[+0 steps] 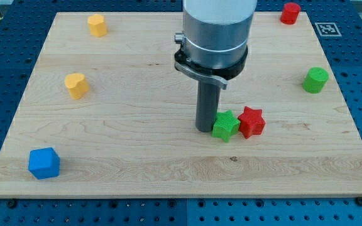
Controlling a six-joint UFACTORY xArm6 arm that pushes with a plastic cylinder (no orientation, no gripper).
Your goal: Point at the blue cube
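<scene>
The blue cube (44, 163) sits near the board's bottom-left corner. My tip (205, 129) rests on the board near the middle, far to the right of the blue cube. It stands just left of a green star block (225, 125), touching or nearly touching it. A red star block (251, 122) sits against the green star's right side.
A wooden board (137, 163) lies on a blue pegboard table. A yellow block (76, 85) sits at the left, another yellow block (97, 25) at the top left. A red cylinder (290, 12) is at the top right and a green cylinder (315, 80) at the right.
</scene>
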